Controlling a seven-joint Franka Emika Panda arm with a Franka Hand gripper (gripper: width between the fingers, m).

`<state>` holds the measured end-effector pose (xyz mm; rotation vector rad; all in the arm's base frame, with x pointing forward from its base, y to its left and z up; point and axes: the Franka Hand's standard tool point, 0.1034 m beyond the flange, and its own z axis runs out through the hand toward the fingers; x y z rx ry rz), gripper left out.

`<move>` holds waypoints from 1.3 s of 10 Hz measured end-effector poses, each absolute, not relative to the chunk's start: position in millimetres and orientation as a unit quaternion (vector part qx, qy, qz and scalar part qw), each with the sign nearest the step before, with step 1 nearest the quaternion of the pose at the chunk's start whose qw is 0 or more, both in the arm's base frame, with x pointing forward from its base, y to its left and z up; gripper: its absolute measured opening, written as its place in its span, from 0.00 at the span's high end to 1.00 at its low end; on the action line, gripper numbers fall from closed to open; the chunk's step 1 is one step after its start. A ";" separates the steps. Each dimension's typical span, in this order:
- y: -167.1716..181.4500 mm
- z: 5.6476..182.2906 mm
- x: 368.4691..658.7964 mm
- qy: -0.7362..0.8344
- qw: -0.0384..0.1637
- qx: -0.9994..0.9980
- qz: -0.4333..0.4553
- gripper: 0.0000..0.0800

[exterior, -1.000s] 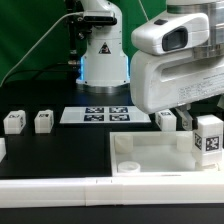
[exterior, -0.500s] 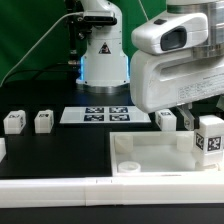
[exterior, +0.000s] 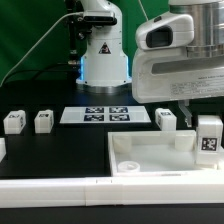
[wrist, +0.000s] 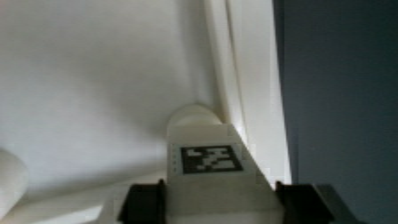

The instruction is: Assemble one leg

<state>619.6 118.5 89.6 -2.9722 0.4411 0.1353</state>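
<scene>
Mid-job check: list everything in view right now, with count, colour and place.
held leg: one, white with a black-and-white tag, in the pincer above the tray piece's corner at the exterior view's right.
loose legs: three, white and tagged, on the table; two at the exterior view's left, one behind the tray piece.
cut-off block: one, white, at the exterior view's left edge; too little shows to identify it.
tray piece: one, white, front right.
border bar: one, white, along the near edge.
marker board: one, white with black tags, centre back.
table: one, black.
arm base: one, white, at the back.
pincer: one, black fingers, shut on the held leg.
</scene>
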 end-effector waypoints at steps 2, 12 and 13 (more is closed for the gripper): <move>121.4 90.4 619.4 0.258 0.062 -0.963 0.051 0.63; 133.1 89.9 617.0 0.557 0.047 -0.826 0.074 0.36; 133.6 89.8 616.9 0.540 0.048 -0.837 0.074 0.36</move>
